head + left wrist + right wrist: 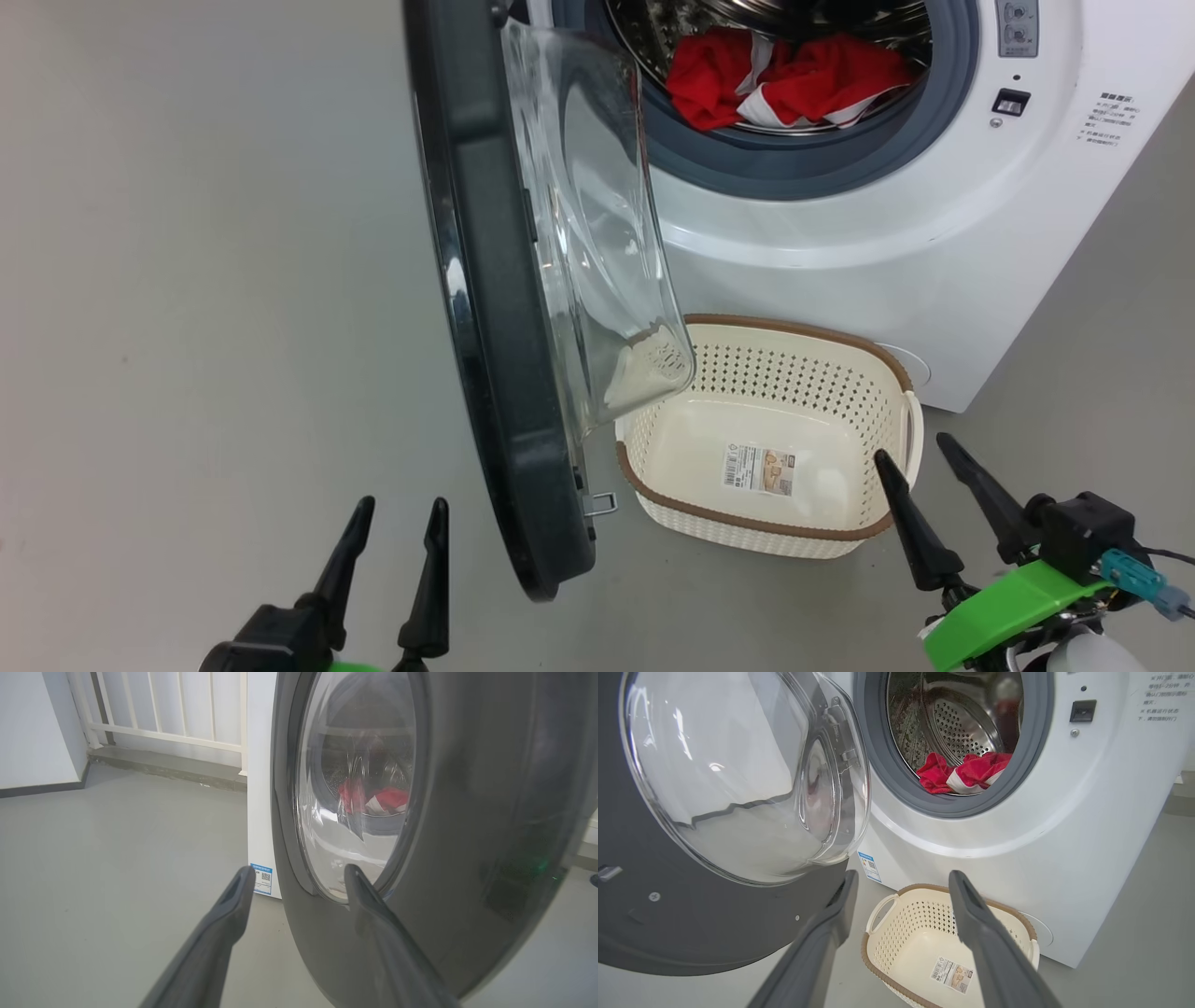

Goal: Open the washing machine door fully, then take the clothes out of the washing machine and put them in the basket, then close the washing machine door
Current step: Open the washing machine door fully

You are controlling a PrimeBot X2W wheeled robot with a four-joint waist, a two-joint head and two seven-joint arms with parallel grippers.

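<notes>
The washing machine door [495, 327] stands open, edge-on to the robot. The clothes [794, 79] lie inside the washing machine [840, 252]. The basket [775, 532] sits lengthwise along its front on the grey floor [187, 327]. The left hand [402, 504] and right hand [910, 446] both gape empty.

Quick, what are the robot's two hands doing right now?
Left gripper: open, holding nothing.
Right gripper: open, holding nothing.

Light: bright, even and cool in all three of your views.
Glare: white reflections streak the washing machine door [485, 280] glass.
Shadows: a soft, faint one beneath the basket [766, 373].
Focus: the near fingers [219, 933] look smeared in your wrist views.
Edges: your wrist views bow straight lines.
</notes>
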